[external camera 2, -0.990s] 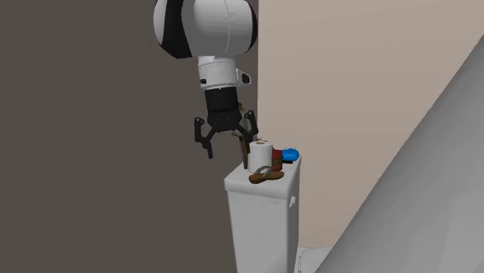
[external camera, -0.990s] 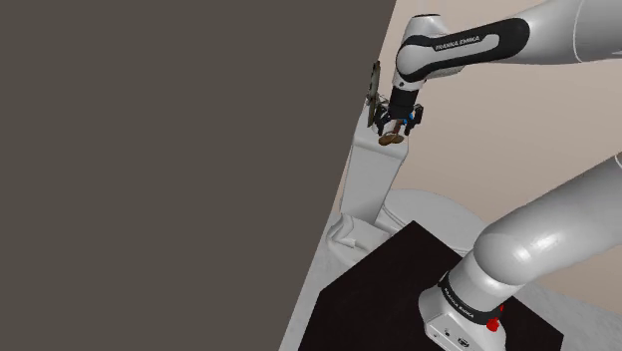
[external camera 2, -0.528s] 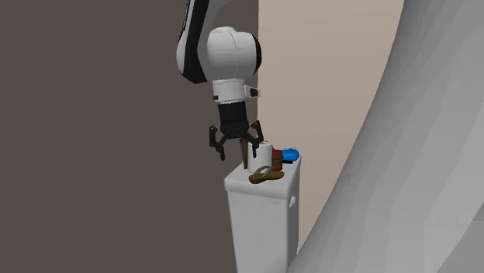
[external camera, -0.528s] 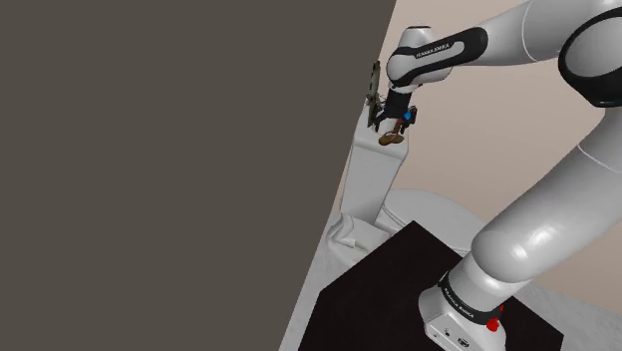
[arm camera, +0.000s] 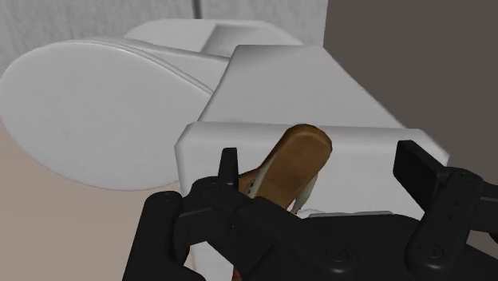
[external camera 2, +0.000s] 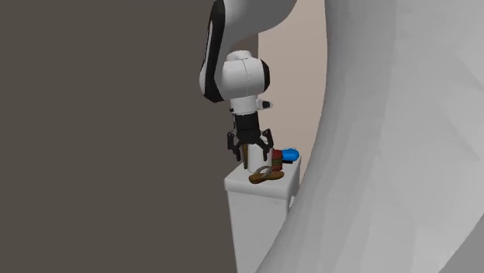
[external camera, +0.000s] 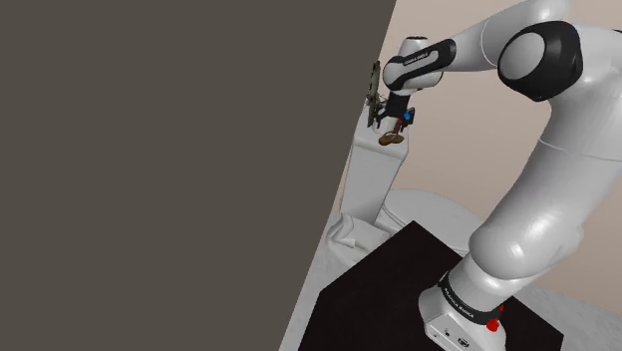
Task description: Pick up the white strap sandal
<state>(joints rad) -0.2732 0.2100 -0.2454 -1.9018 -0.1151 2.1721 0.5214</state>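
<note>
**Item: strap sandal on cistern top. Pick-up at approach stage, grasp not made**

- Sandal (external camera 2: 266, 176): brown sole, pale straps. It lies flat on the white cistern (external camera 2: 260, 213), at the near edge of the lid in the second exterior view. It rests on the lid and is not lifted.
- Gripper (external camera 2: 256, 157): black and pointing down. It hangs over the cistern top, just above and slightly beyond the sandal. Its fingers stand apart and clasp nothing. In the wrist view the sandal (arm camera: 297, 160) sits in the gap between them, and no contact is visible.
- Neighbours on the lid: a blue object (external camera 2: 288, 155) at the second exterior view's right, and a dark red item (external camera 2: 278, 162) just beside it. Both are close behind the sandal.
- Toilet lid (arm camera: 96, 104): white, lying beyond the cistern in the wrist view.
- Done, as judged: the arm has reached the cistern and the gripper is roughly lined up over the sandal.
- Left, as judged: the last descent, closing on the sandal, and raising it free of the lid without knocking its neighbours.
</note>
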